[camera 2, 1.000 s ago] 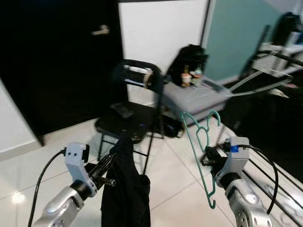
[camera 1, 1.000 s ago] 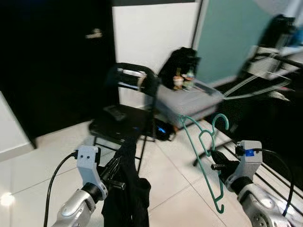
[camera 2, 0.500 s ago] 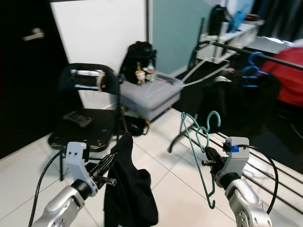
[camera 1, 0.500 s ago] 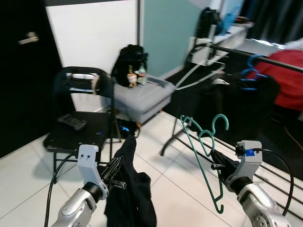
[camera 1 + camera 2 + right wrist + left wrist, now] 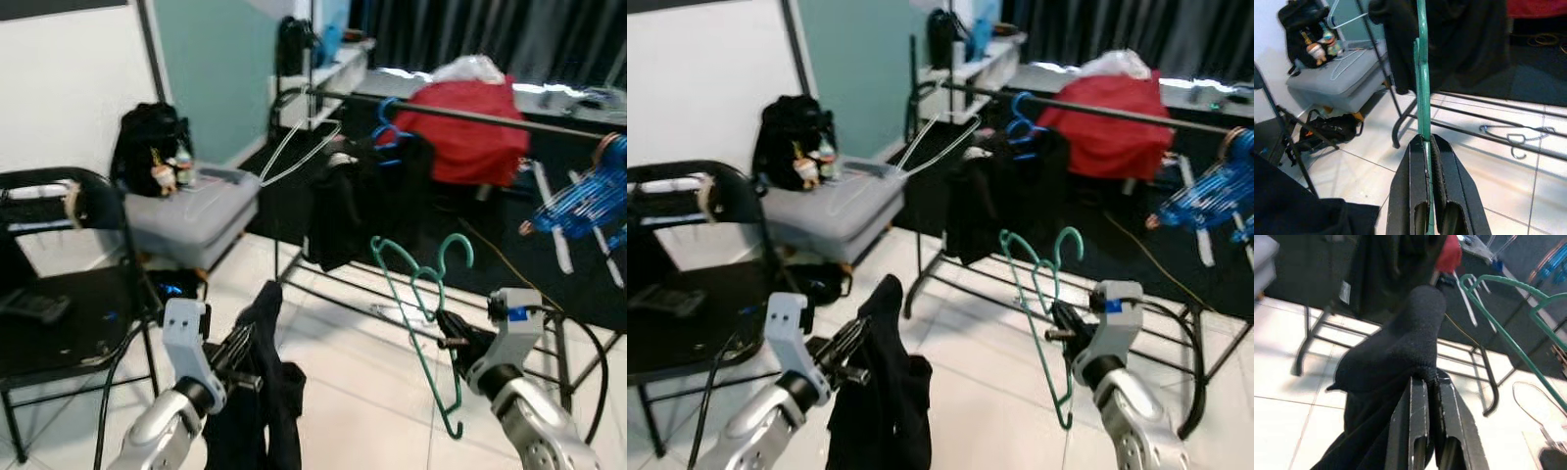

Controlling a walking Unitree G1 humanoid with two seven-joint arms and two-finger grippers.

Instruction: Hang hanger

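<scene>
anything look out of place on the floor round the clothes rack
Yes: a wire hanger lies flat on the tiles beside the rack's lower rails, not hung on the rod. Beyond that, the black backpack sits on the floor under the grey ottoman.

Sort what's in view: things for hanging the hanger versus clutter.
For the job:
green wire hanger in right gripper
black garment in left gripper
black clothes rail

Clutter:
black folding chair
grey cushioned ottoman
black backpack
</scene>
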